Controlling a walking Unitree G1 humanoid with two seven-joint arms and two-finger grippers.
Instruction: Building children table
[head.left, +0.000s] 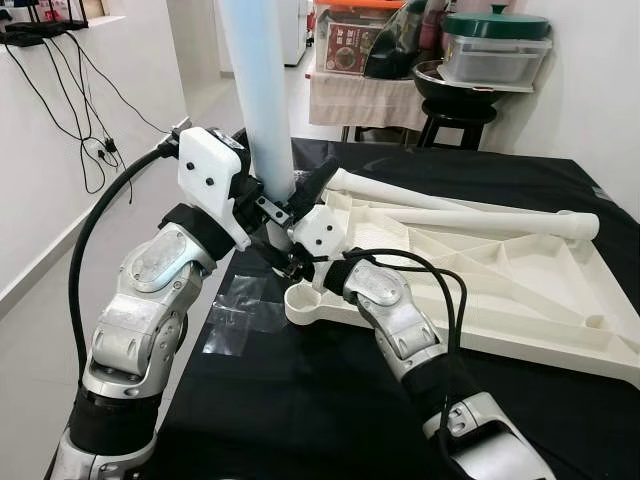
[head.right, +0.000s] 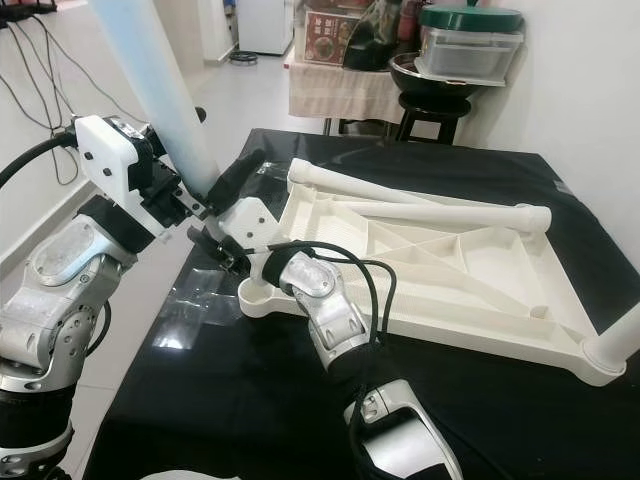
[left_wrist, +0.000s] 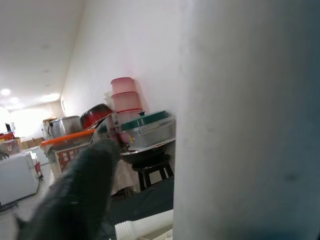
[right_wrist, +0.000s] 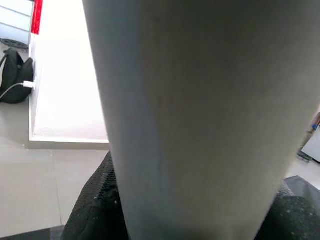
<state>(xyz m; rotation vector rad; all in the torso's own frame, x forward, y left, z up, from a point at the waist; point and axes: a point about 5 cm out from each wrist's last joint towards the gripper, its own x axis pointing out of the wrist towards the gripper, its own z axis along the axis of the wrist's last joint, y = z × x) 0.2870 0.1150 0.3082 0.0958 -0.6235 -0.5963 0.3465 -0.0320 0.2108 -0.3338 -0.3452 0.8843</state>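
Note:
The white children's table top (head.left: 520, 290) lies upside down on the black-covered table. A pale table leg (head.left: 258, 90) stands nearly upright, its lower end a little above and to the left of the near left corner socket (head.left: 300, 300). My left gripper (head.left: 268, 205) is shut on the leg above its lower end; one black finger (left_wrist: 75, 195) shows beside the leg (left_wrist: 250, 120). My right gripper (head.left: 288, 255) is shut on the same leg (right_wrist: 200, 110) just below, with dark pads (right_wrist: 92, 210) on both sides. Two more white legs (head.left: 500, 220) lie across the table top.
A side table (head.left: 360, 95) with boxes and a stool (head.left: 460, 115) carrying a wok and lidded containers stand behind. White walls run along the left and right. Cables (head.left: 95, 150) hang on the left wall. Tape (head.left: 235, 315) marks the black cloth near the socket.

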